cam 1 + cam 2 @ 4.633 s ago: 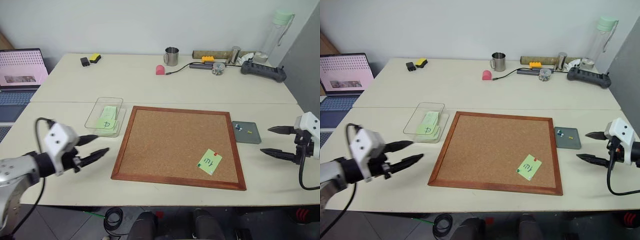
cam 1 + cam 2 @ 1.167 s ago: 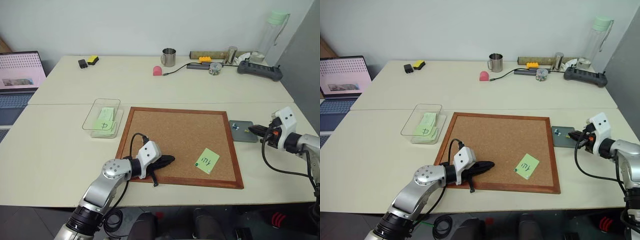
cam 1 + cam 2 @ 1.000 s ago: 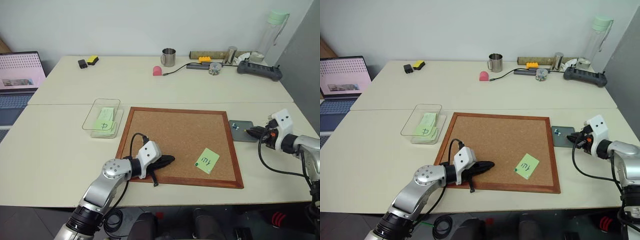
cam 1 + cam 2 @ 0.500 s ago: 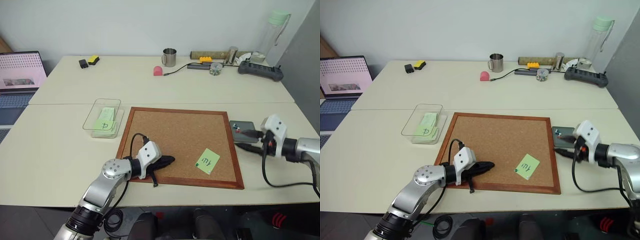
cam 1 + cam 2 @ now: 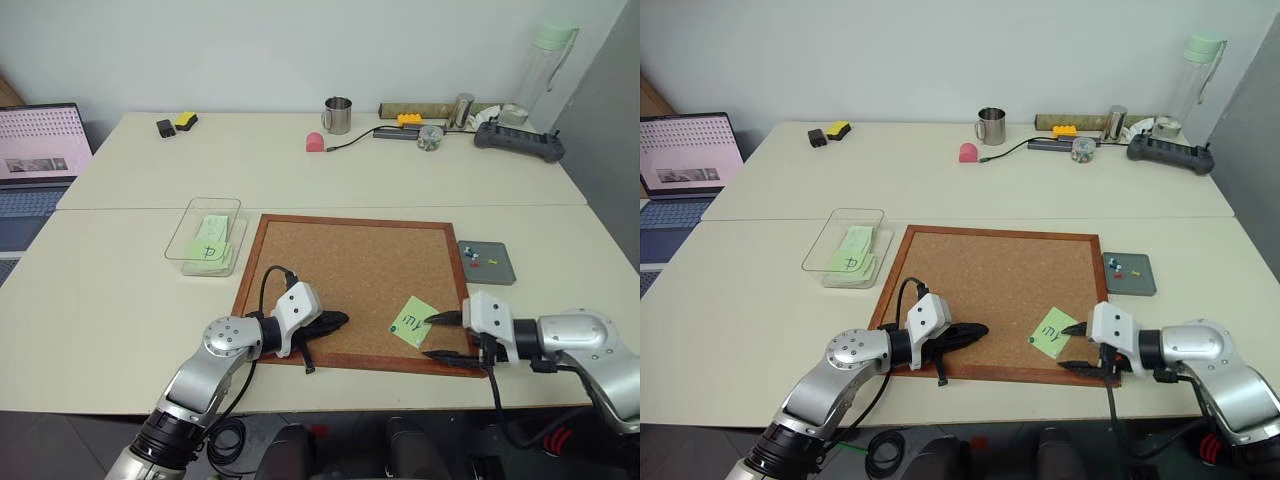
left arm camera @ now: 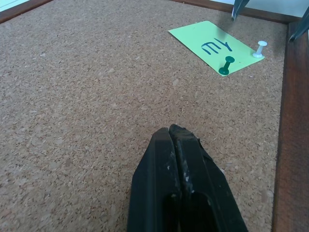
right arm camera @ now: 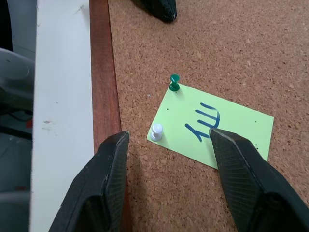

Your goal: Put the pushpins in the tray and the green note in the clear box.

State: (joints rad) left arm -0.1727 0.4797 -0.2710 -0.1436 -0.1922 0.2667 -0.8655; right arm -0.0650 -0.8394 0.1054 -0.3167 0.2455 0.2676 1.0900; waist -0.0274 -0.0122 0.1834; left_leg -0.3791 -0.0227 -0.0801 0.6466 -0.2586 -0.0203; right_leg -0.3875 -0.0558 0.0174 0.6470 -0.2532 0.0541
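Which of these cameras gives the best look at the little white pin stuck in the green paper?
The right wrist view: the white pushpin stands large on the green note near one corner. The left wrist view shows it smaller, at the note's far corner. In the two head views it is too small to make out.

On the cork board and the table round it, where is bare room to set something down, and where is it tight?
Free: the cork board from its far edge to the left hand, and the table between the clear box and the mug. Crowded: the board's near right corner, where the open right hand stands at the green note, pinned by a green pushpin and a white pushpin.
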